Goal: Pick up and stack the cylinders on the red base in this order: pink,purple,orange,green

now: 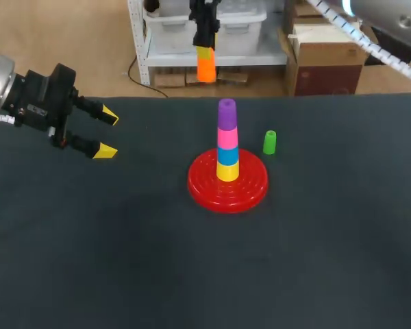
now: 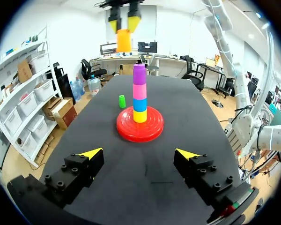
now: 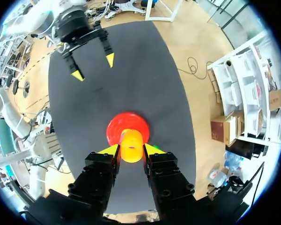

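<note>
The red base point(image 1: 227, 181) stands mid-table with a stack of yellow, blue, pink point(image 1: 227, 138) and purple point(image 1: 227, 114) cylinders on its post. My right gripper point(image 1: 205, 51) hangs high above the stack, shut on the orange cylinder point(image 1: 206, 68); its wrist view shows the orange cylinder point(image 3: 131, 146) between both fingers, directly over the red base point(image 3: 115, 127). The green cylinder point(image 1: 269, 142) stands upright on the cloth just right of the base. My left gripper point(image 1: 107, 133) is open and empty at the table's left, facing the stack point(image 2: 139, 93).
Dark cloth point(image 1: 123, 247) covers the whole table. Free room lies all around the base, in front and on both sides.
</note>
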`<state>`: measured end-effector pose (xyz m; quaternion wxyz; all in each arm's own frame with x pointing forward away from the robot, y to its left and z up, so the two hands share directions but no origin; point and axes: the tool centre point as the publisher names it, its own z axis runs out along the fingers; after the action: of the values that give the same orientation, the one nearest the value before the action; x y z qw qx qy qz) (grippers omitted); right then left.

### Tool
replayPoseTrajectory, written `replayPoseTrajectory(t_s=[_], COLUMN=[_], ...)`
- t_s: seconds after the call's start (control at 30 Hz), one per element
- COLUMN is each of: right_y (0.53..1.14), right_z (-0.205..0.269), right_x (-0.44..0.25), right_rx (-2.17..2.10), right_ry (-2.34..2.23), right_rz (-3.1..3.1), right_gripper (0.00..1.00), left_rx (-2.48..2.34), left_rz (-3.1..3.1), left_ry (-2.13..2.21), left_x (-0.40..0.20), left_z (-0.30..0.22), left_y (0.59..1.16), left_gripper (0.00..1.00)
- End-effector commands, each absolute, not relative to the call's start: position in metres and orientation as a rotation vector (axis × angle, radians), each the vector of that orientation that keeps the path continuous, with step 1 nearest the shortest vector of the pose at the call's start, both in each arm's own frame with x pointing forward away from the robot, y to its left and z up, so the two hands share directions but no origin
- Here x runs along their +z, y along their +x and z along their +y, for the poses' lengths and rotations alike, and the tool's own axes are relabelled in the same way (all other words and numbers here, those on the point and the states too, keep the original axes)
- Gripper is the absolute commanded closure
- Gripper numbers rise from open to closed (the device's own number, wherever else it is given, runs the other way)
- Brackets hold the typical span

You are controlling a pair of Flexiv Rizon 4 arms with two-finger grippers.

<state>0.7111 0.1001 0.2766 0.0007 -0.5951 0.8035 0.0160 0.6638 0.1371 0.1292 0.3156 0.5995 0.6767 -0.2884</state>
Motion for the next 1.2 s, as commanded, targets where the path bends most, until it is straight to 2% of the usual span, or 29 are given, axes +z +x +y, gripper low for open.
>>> replayPoseTrajectory(t_s=[0.03,0.37,1.2], right_y=[0.686,0.678,0.693], right_z=[0.086,0.066,0.062], right_x=[0.267,0.257,0.238], right_rx=[0.100,0.125,0.158], right_ry=[-1.747,-1.667,-1.754], right_rz=[2.400,2.447,2.516], right_gripper=[1.00,1.00,1.00], left_rx=[-0.756,-0.756,-0.756], left_rz=[1.779,1.779,1.779], left_ry=[1.576,1.576,1.576], left_x=[0.129,0.129,0.129], left_z=[0.138,0.138,0.138], left_y=[0.662,0.662,0.662], left_gripper=[0.00,0.00,0.00])
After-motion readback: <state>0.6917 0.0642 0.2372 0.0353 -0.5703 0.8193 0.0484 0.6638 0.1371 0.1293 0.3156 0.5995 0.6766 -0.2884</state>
